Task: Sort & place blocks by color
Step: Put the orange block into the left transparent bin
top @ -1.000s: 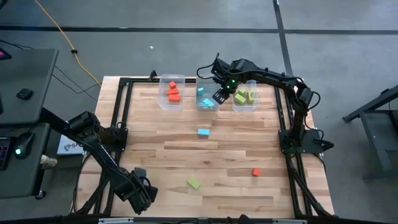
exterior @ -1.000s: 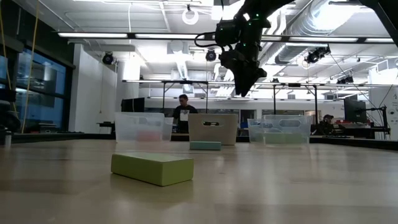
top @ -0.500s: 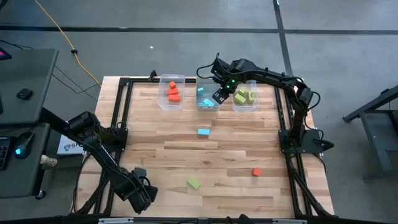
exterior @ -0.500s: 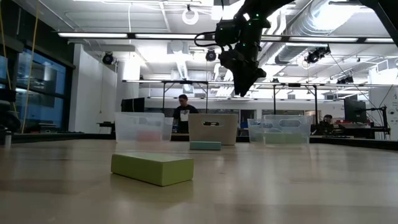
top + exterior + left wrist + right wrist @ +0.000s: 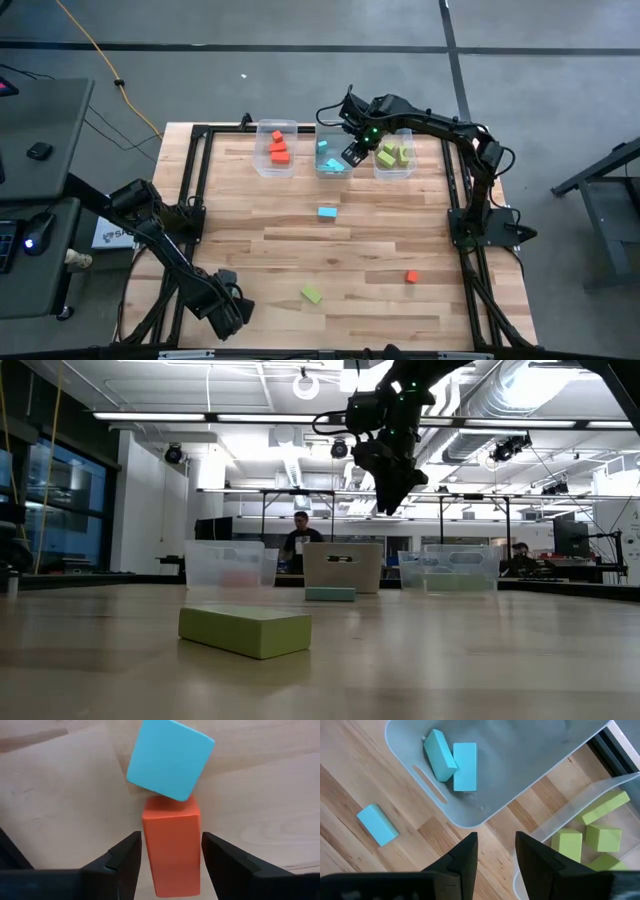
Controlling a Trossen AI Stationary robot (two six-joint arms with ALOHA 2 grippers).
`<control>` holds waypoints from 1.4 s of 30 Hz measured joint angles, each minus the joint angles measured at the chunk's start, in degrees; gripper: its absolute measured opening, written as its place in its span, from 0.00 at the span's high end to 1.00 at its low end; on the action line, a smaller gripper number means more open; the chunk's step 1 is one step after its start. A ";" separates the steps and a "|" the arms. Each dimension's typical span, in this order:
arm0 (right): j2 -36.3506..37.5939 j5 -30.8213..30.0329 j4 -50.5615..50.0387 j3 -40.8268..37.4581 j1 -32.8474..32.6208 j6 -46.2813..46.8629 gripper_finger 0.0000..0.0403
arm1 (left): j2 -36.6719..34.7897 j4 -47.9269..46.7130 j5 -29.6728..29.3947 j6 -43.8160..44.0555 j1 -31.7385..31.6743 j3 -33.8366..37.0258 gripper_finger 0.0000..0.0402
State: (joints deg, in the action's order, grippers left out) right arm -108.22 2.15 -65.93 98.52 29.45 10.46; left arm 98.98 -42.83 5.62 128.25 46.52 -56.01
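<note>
Orange block (image 5: 172, 851) sits between the open left pincer (image 5: 171, 851), its near end just in view; the right pincer (image 5: 494, 852) hangs open, empty.

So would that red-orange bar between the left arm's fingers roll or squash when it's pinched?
Probably neither. The red-orange rectangular bar has flat faces and crisp edges, so it looks rigid and should sit still. The left gripper straddles it, open. The light blue cube at its far end might get nudged.

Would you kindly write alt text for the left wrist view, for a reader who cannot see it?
A red-orange bar block lies on the wooden table between the open fingers of the left gripper. A light blue cube sits just beyond the bar's far end, turned at an angle.
</note>
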 joint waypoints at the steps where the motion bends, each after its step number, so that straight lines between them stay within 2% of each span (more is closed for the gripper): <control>1: 0.00 0.00 0.00 0.00 0.00 0.00 0.69 | 0.00 0.02 0.15 -0.18 0.00 0.00 0.55; 11: 0.00 0.00 0.09 0.00 0.00 0.00 0.69 | -0.09 -0.03 3.17 -2.91 0.00 -0.09 0.81; 17: 0.00 0.00 0.09 0.00 0.00 0.00 0.69 | -1.06 0.35 3.09 -5.61 0.04 -0.74 0.82; 22: 0.00 0.00 0.09 0.00 0.00 0.02 0.69 | -5.27 0.27 1.88 -6.87 0.04 -0.83 0.81; 26: 0.00 0.01 0.07 0.00 0.00 0.02 0.69 | -10.03 -0.74 -3.84 -8.15 0.03 -0.83 0.81; 33: 0.00 0.00 0.05 0.00 0.00 0.02 0.69 | -18.73 -2.09 -17.17 -12.85 -1.88 -0.87 0.81; 38: 0.00 0.00 0.04 0.00 0.00 0.00 0.69 | -23.47 -3.58 -24.65 -20.35 -6.38 -0.87 0.81; 42: 0.00 0.00 0.06 0.00 0.00 -0.26 0.69 | -26.46 -3.65 -29.03 -29.61 -12.09 -0.87 0.81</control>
State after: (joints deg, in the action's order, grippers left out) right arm -108.22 2.15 -65.87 98.52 29.45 10.20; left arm 72.52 -46.48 -23.41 98.64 34.43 -56.88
